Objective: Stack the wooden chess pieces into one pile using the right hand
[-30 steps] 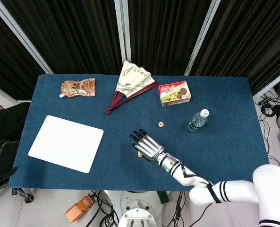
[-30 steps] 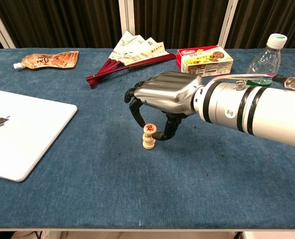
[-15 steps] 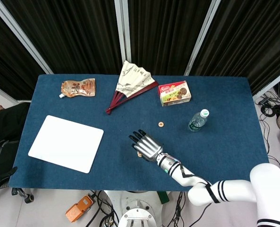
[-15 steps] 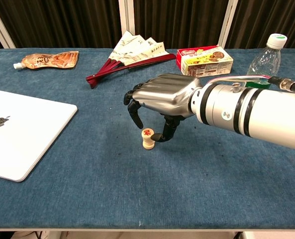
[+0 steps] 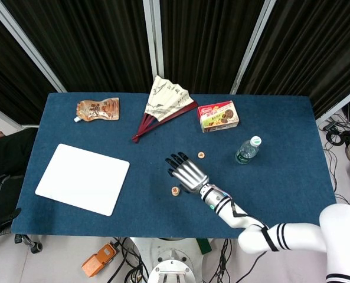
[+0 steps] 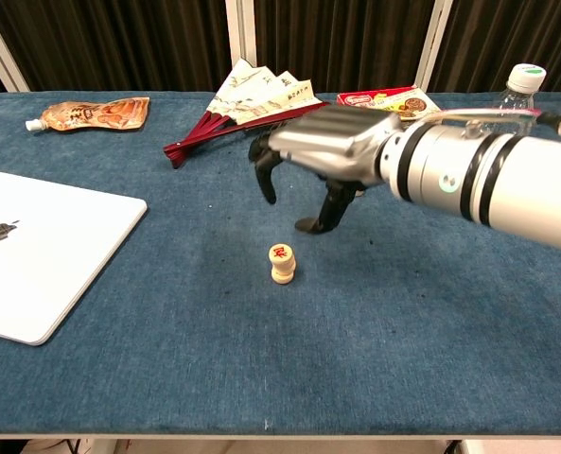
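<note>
Lifted clear of the pile [image 6: 282,263] it released a second ago, the right hand [image 6: 310,161] hovers open and empty above it on the blue desk [image 6: 166,359], a lone piece [image 5: 202,155] lying beyond.

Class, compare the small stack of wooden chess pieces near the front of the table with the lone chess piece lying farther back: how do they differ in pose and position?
The stack of chess pieces stands raised off the cloth in layers; the lone chess piece lies flat as a single disc. The stack sits nearer the front edge, to the left of the right hand; the lone piece lies beyond the hand, toward the water bottle. Both are round, pale wood, and neither is touched by the hand.
</note>
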Available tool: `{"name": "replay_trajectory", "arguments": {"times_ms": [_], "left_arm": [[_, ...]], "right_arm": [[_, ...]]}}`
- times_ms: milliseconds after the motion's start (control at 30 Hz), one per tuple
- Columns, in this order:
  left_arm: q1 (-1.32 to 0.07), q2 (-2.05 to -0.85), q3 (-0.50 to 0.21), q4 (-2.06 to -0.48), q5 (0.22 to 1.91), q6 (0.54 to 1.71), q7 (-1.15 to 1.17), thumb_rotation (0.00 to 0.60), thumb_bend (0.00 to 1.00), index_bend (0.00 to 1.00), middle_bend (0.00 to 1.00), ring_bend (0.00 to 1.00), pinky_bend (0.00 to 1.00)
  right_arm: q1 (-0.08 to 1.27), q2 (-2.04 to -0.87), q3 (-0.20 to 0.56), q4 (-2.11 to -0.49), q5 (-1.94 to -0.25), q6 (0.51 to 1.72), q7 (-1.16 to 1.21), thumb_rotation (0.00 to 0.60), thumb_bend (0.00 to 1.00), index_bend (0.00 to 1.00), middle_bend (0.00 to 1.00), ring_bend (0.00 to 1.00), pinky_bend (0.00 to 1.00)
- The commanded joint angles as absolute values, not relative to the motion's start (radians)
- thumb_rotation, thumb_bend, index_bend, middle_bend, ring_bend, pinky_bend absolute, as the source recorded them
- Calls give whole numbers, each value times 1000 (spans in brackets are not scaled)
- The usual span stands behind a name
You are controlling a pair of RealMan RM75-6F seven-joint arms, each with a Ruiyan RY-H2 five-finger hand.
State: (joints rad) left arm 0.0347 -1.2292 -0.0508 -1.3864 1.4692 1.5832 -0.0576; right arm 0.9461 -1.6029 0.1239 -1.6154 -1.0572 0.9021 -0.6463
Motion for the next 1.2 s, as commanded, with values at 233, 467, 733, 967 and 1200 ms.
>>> {"name": "replay_trajectory", "arguments": {"times_ms": [233, 467, 733, 967, 1200], "left_arm": [[40, -1236, -47, -1372, 1478, 1594, -70, 600, 0, 178, 160, 124, 0], [47, -1245, -46, -1351, 1469, 1593, -86, 600, 0, 179, 160, 124, 0], [52, -1252, -44, -1339, 1465, 1591, -96, 600, 0, 179, 159, 124, 0], [54, -1254, -46, -1338, 1464, 1592, -98, 600, 0, 179, 159, 124, 0], [55, -1254, -47, -1339, 1461, 1589, -95, 600, 0, 179, 159, 124, 0]], "right_arm": [[995, -1649, 187, -1423, -851, 881, -704, 600, 433, 409, 183, 154, 176], [1038, -1716, 195, -1273, -725, 841, -748, 600, 405, 397, 184, 154, 176], [1062, -1752, 178, -1194, -663, 813, -780, 600, 405, 431, 184, 154, 176], [1065, -1758, 167, -1171, -646, 806, -783, 600, 405, 449, 184, 154, 176], [1066, -1772, 165, -1132, -639, 791, -765, 600, 407, 462, 184, 154, 176]]}}
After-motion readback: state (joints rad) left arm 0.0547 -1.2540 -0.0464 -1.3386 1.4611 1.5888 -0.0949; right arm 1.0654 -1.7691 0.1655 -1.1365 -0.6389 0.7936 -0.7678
